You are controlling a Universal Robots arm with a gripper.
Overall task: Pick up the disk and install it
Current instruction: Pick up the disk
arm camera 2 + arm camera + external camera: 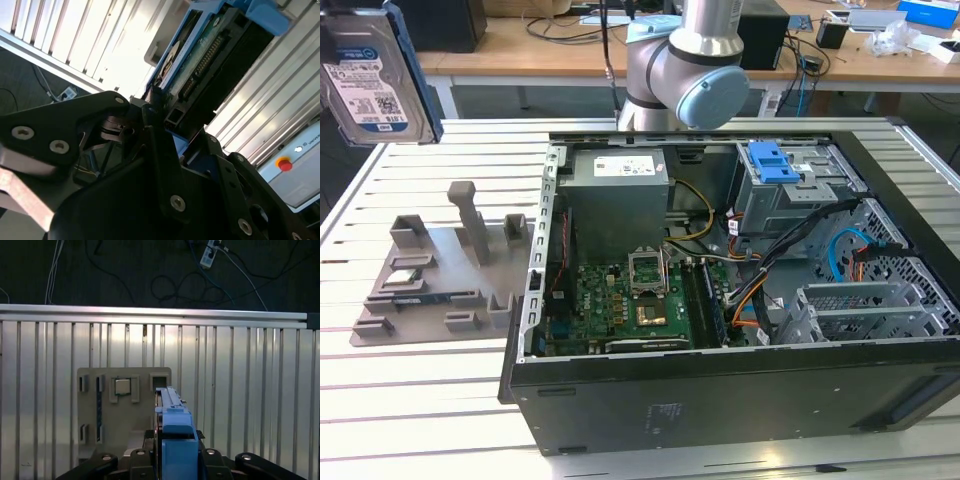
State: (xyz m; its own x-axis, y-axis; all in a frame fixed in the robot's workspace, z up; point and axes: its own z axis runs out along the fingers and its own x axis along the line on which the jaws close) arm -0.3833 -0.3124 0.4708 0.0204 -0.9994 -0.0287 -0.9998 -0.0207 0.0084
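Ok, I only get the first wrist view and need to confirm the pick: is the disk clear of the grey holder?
Observer: Yes; in the exterior view the disk hangs in the air, apart from the grey holder.
Operator: Where's the case?
Observer: The open computer case lies to the exterior view's right of the holder.
Operator: And the grip?
Observer: In the second wrist view the gripper is clamped on the disk's connector end.

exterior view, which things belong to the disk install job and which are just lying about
Job: disk, held aloft in the tool; open computer case; its drive cage.
Lying about: grey holder; chip and memory stick on it.
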